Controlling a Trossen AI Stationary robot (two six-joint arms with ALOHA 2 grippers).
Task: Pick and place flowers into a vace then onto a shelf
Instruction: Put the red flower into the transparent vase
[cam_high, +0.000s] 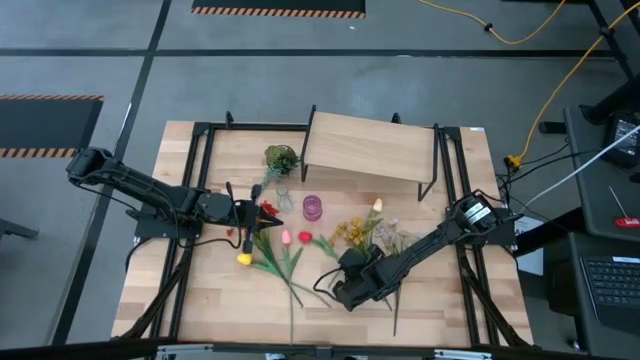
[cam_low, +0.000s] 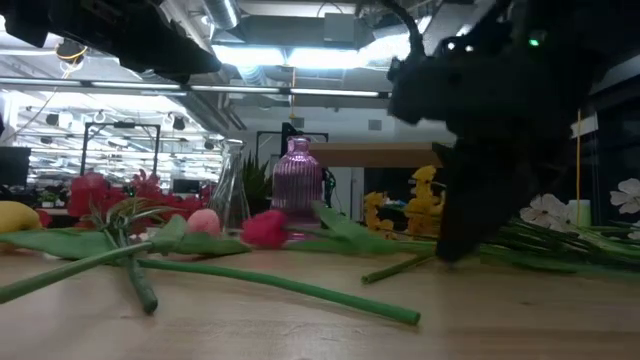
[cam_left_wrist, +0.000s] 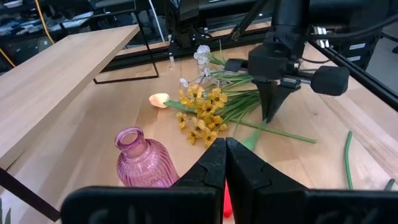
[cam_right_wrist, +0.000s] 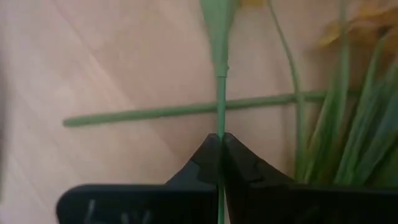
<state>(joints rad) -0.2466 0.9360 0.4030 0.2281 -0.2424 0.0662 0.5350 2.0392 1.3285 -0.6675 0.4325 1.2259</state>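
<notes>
Right wrist view: a thin green stem (cam_right_wrist: 219, 93) is seen pinched between the closed fingers of the right gripper (cam_right_wrist: 221, 144), with a second stem (cam_right_wrist: 186, 111) lying crosswise beyond the fingertips. On the high view, the right gripper (cam_high: 341, 285) is placed at about 5 o'clock from the table's centre, low over the stems, and the flowers (cam_high: 300, 245) are spread from the centre toward 9 o'clock: yellow blossoms (cam_high: 352, 232) just beside the right arm, pink and red ones nearer the left gripper (cam_high: 250, 215). The left gripper is held shut at about 9 o'clock, with a red blossom close by its fingers; whether it is gripped cannot be told. A pink ribbed vase (cam_high: 312, 207) stands empty near the centre. The shelf (cam_high: 372, 146) is set at 12 o'clock on black legs, with a green leafy bunch (cam_high: 281, 158) at its 9 o'clock side. The wooden tabletop (cam_high: 225, 310) is bare toward 7 o'clock. Beyond the table, a grey floor with striped tape and a yellow cable (cam_high: 560, 70) is seen.
</notes>
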